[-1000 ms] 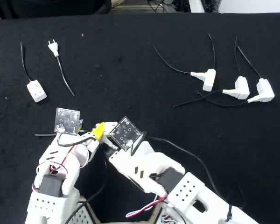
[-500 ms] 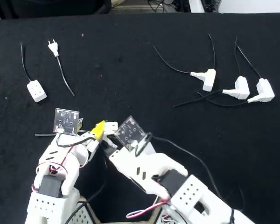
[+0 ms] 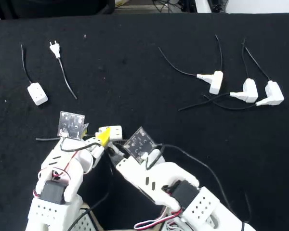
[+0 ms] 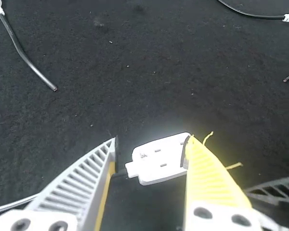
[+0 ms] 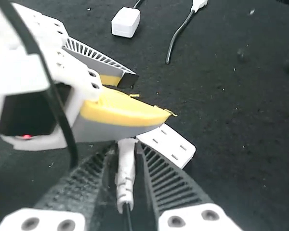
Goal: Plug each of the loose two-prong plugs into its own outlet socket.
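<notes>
Fingers on the right gripper (image 5: 126,150) are squeezed tight on a white plug (image 5: 125,168), with its black cord trailing back between them. The plug's front end sits just beside the small white socket (image 5: 167,144); can't tell if they actually touch. Over on the left gripper (image 4: 151,139) the fingers are apart, and that same socket lies flat on the black table (image 3: 135,57) between them. It's right up against the yellow finger (image 4: 207,178), with a thin dark gap on the grey finger (image 4: 82,178) side, so it's bracketed more than pinched as far as I can see. From the high view both grippers meet at the near edge of the table, a bit left of centre, with the socket poking out between the two wrist cameras. Further out on the left there's a spare socket (image 3: 37,93) with its cord, and beyond it a loose plug (image 3: 54,47) on a black lead, well apart from each other. Way over on the far right sit three white plug-and-socket pairs (image 3: 248,90) that look joined up, cords crossing.
</notes>
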You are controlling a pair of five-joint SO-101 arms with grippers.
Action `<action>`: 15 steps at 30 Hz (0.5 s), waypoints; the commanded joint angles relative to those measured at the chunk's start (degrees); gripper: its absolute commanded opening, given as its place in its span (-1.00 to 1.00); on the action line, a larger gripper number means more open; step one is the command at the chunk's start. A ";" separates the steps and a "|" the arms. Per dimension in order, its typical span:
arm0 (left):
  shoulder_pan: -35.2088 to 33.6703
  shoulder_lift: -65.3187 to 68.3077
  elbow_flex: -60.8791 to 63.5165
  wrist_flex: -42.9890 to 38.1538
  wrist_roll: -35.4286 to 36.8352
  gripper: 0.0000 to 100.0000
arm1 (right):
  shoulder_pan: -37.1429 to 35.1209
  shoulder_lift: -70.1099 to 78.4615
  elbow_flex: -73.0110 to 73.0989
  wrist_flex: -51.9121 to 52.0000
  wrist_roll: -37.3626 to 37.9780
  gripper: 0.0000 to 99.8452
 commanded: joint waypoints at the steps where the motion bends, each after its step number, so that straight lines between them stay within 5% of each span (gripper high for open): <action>1: -6.64 0.09 -2.15 0.09 -0.09 -0.53 | 1.58 3.56 -3.30 -0.09 0.79 -0.98; 15: -13.76 0.09 -3.47 0.00 4.40 -0.53 | 14.33 43.82 -29.32 9.05 0.88 -0.98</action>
